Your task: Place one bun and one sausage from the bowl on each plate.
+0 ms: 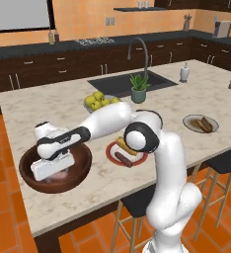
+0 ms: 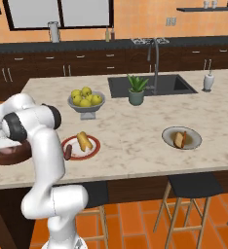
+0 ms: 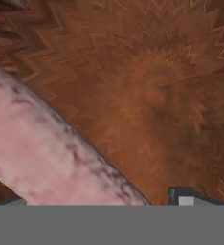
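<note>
Wooden bowl [image 1: 26,173] at left end of marble counter [image 1: 48,106], gripper [image 1: 51,170] lowered inside it over pale pink sausage [image 3: 42,158]; jaws spread wide, clasping nothing. Right of bowl, red-rimmed plate [image 1: 111,155] carries bun [image 1: 126,147] and dark sausage [image 1: 122,159]. Behind, grey bowl of yellow-green fruit [image 1: 100,101], potted plant [image 1: 138,89] by sink [image 1: 112,83]. Far right, grey plate [image 1: 189,123] holds bun and sausage

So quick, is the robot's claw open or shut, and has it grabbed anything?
Gripper: open, down inside the wooden bowl beside a pink sausage, holding nothing yet.
</note>
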Tool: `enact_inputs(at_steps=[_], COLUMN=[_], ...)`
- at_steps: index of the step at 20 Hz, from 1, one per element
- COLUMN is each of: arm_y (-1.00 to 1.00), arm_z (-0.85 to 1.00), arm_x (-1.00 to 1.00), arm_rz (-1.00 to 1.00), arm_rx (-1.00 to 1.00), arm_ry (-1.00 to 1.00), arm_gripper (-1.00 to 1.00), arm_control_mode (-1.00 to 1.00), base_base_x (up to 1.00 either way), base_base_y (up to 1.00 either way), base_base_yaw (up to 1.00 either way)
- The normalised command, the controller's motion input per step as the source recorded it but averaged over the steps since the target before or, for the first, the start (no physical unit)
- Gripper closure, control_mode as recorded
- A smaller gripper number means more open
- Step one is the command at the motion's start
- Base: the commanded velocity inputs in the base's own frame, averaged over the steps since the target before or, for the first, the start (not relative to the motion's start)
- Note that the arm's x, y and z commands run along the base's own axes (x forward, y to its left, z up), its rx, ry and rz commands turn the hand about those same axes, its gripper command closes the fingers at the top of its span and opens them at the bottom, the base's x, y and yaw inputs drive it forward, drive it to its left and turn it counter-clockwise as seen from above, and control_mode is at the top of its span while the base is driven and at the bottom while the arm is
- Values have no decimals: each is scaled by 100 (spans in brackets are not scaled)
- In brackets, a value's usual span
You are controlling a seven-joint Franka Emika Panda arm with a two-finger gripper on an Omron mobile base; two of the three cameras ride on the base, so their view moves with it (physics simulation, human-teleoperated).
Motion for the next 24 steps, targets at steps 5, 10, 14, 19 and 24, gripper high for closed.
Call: enact_inputs(at_steps=[5, 10, 14, 19, 24], arm_y=[-54, -84, -75, 0, 0], arm_z=[94, 100, 75, 0, 0], arm_x=[-80, -49, -35, 0, 0], arm_rz=[-5, -10, -8, 0, 0], arm_rx=[6, 16, 20, 0, 0], arm_ry=[-46, -49, -21, 0, 0], arm_gripper=[100, 100, 100, 100, 100], arm_control_mode=[-100, -100, 100, 100, 100], base_base_x=[0, 0, -8, -19, 0], base_base_y=[0, 0, -25, -100, -100], base_base_yaw=[0, 0, -2, -12, -19])
